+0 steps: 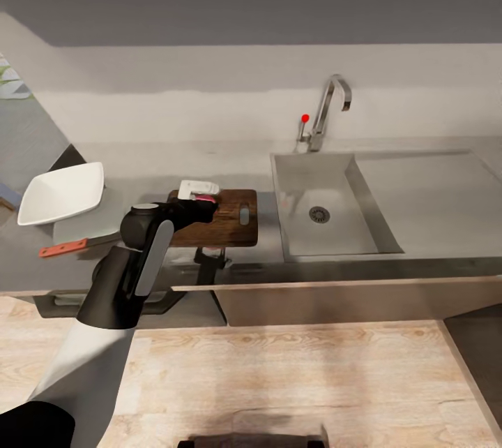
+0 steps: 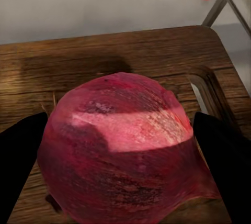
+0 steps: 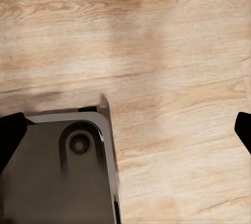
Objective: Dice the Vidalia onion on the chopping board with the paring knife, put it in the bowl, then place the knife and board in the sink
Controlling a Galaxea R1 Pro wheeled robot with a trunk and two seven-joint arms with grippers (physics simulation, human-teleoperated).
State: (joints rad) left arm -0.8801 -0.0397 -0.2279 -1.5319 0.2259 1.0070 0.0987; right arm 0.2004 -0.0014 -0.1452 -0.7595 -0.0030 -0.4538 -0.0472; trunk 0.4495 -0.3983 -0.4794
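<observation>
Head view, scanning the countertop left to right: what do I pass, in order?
bowl → paring knife → left gripper holding the Vidalia onion over the chopping board → sink, with its tap behind.

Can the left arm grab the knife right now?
Probably not yet. The left gripper is over the board with its fingers either side of the onion. The knife lies free on the counter, so the onion goes down first.
</observation>
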